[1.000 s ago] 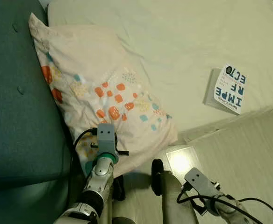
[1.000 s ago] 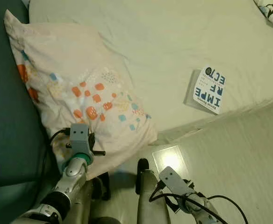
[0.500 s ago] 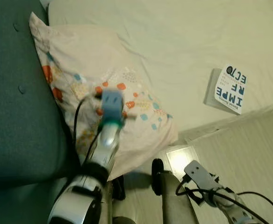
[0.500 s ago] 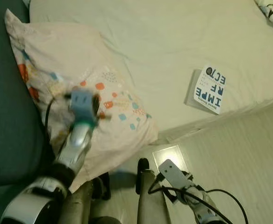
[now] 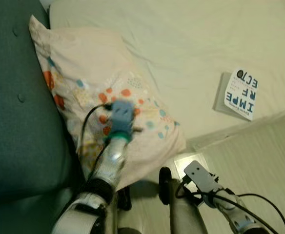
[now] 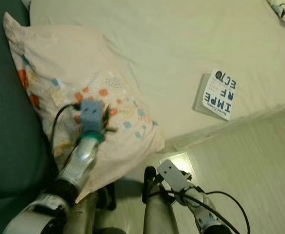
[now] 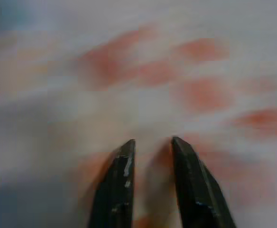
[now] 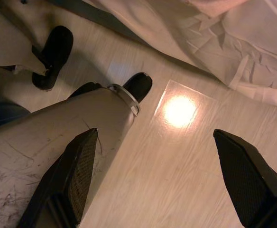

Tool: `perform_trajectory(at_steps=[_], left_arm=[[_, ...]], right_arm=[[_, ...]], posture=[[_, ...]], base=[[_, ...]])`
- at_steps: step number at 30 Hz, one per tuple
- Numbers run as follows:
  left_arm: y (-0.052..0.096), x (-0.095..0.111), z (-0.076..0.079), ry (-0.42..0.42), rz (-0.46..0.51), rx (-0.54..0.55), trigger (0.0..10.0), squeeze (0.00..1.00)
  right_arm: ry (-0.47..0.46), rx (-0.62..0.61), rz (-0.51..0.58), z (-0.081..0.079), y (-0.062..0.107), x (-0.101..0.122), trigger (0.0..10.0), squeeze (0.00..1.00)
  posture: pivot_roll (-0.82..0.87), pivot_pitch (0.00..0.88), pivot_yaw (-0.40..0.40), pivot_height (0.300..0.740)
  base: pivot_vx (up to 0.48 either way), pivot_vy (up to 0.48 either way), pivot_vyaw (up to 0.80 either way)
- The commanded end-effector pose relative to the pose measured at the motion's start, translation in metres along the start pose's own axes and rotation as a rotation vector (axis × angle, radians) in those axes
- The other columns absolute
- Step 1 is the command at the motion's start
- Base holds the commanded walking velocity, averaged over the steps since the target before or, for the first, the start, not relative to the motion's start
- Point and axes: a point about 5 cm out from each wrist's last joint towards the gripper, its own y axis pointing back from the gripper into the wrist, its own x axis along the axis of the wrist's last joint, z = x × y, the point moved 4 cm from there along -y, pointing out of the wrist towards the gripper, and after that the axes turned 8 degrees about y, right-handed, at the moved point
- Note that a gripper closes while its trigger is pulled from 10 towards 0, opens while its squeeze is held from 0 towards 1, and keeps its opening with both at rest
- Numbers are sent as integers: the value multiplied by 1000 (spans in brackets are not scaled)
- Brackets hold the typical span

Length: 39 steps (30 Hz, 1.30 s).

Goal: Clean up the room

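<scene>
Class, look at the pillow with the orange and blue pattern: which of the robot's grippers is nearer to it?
The left. The left gripper is over the pillow, jaws slightly apart just off its patterned cover. The right gripper hangs high over the floor beside the bed, jaws wide open.

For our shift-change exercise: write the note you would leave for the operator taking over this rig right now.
Left gripper: over the patterned pillow, fingers a narrow gap apart, nothing between them.
Right gripper: wide open, empty, high over the floor near the robot's leg.
Pillow leans against the teal headboard at the bed's corner. A book lies near the bed edge.
Done: nothing visibly tidied.
Left: probably grasp the pillow, then deal with the book.
</scene>
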Motion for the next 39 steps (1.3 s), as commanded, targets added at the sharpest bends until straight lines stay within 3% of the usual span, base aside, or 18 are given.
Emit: perform_trajectory(at_steps=[1,2,3,4,5,8,13,14,15,16,18,20,21,25,34,35,36,39], left_arm=[[4,-13,-22,11,-54,89,10000,1000],[4,-19,-42,0,-87,161,10000,1000],[4,-19,-42,0,-87,161,10000,1000],[7,-24,-64,-31,-118,236,10000,1000],[7,-24,-64,-31,-118,236,10000,1000],[13,-30,-92,-26,-154,339,10000,1000],[20,-35,-107,29,-163,380,10000,1000],[25,-41,-111,98,-182,368,10000,1000],[25,-41,-111,98,-182,368,10000,1000],[29,-50,-114,225,-211,341,10000,1000],[29,-50,-114,225,-211,341,10000,1000],[43,-64,-130,356,-242,344,10000,1000],[43,-64,-130,356,-242,344,10000,1000],[59,-74,-162,438,-268,401,10000,1000],[66,-72,-173,491,-291,272,10000,1000],[69,-75,-169,518,-310,198,10000,1000],[73,-81,-158,543,-334,98,10000,0],[80,-90,-135,559,-368,-42,10000,0]], right_arm=[[-26,50,-75,-19,6,-25,10000,0],[-27,49,-76,-19,6,-26,10000,0],[-27,49,-76,-19,6,-26,10000,0],[-28,48,-76,-19,6,-25,10000,0],[-28,48,-76,-19,6,-25,10000,0],[-28,47,-74,-19,6,-25,10000,0],[-26,47,-76,-20,6,-26,10000,0],[-23,46,-80,-19,6,-27,10000,0],[-23,46,-80,-19,6,-27,10000,0],[-21,43,-85,-18,7,-28,10000,0],[-21,43,-85,-18,7,-28,10000,0],[-21,38,-89,-16,7,-30,10000,0],[-21,38,-89,-16,7,-30,10000,0],[-21,34,-90,-16,7,-30,10000,0],[-17,33,-91,-15,7,-30,10000,0],[-16,32,-90,-14,7,-29,10000,0],[-16,31,-88,-13,7,-30,10000,0],[-14,28,-88,-12,9,-30,10000,0]], posture=[[-198,389,106,740],[-194,389,107,740],[-194,389,107,740],[-192,393,110,740],[-192,393,110,740],[-194,394,111,740],[-193,397,111,740],[-193,397,113,740],[-193,397,113,740],[-190,397,114,740],[-190,397,114,740],[-186,398,117,740],[-186,398,117,740],[-186,397,117,740],[-182,397,116,740],[-181,398,114,740],[-192,403,110,740],[-202,411,104,740]], base=[[0,0,0],[0,0,0],[0,0,0],[0,0,0],[0,0,0],[0,0,0],[0,0,0],[0,0,0],[0,0,0],[0,0,0],[0,0,0],[0,0,0],[0,0,0],[0,0,0],[0,0,0],[0,0,0],[0,0,0],[0,0,0]])
